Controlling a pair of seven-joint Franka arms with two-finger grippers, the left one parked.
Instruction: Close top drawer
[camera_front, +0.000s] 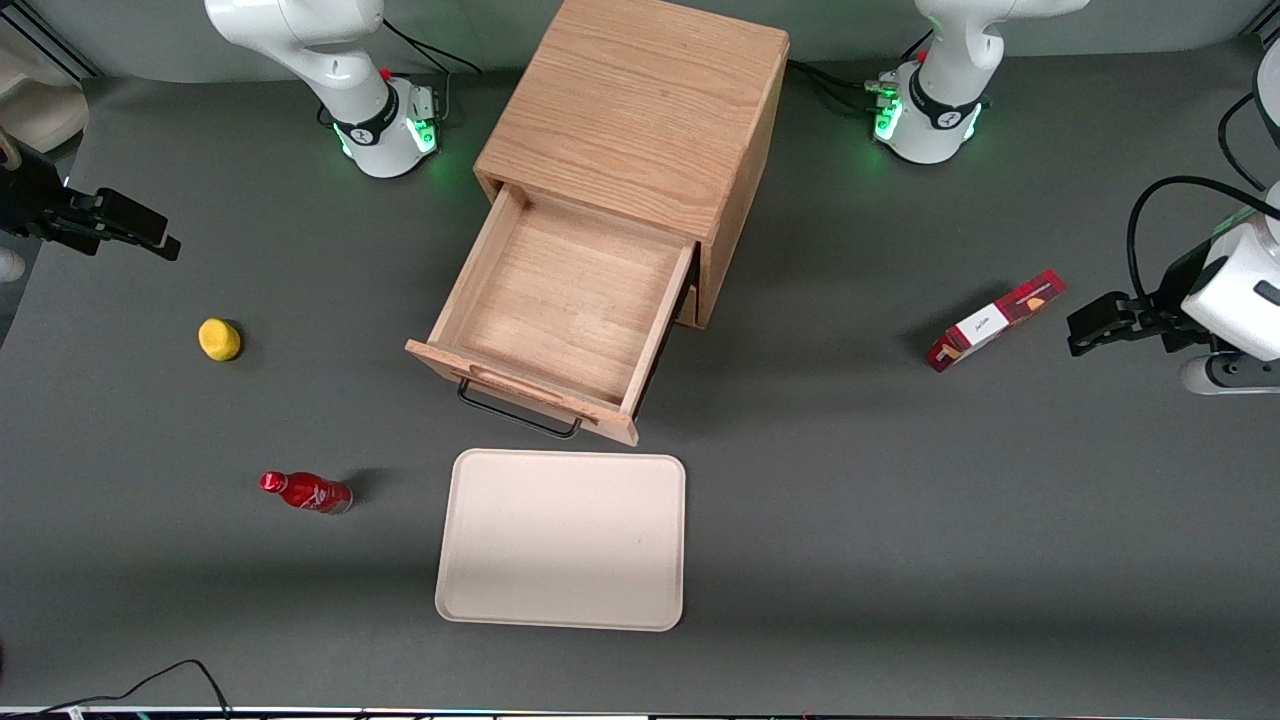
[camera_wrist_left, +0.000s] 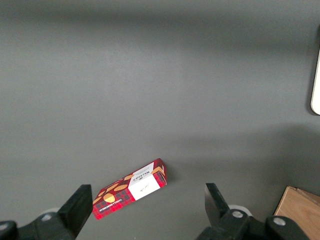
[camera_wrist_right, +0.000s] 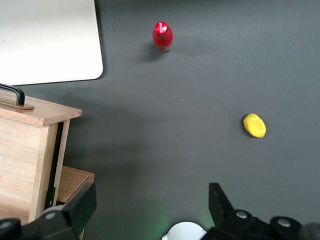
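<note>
The top drawer (camera_front: 570, 300) is a light oak tray pulled far out of the oak cabinet (camera_front: 640, 110). It is empty. Its front panel (camera_front: 520, 385) carries a black wire handle (camera_front: 515, 410) and faces the front camera. My right gripper (camera_front: 165, 242) hovers above the table toward the working arm's end, well apart from the drawer, open and empty. In the right wrist view the gripper (camera_wrist_right: 150, 200) has its fingers (camera_wrist_right: 85, 200) spread wide over bare table, with the drawer's side (camera_wrist_right: 30, 150) and handle (camera_wrist_right: 12, 92) beside it.
A beige tray (camera_front: 560, 540) lies just in front of the drawer. A red bottle (camera_front: 305, 492) and a yellow lemon (camera_front: 219, 339) lie toward the working arm's end. A red snack box (camera_front: 995, 320) lies toward the parked arm's end.
</note>
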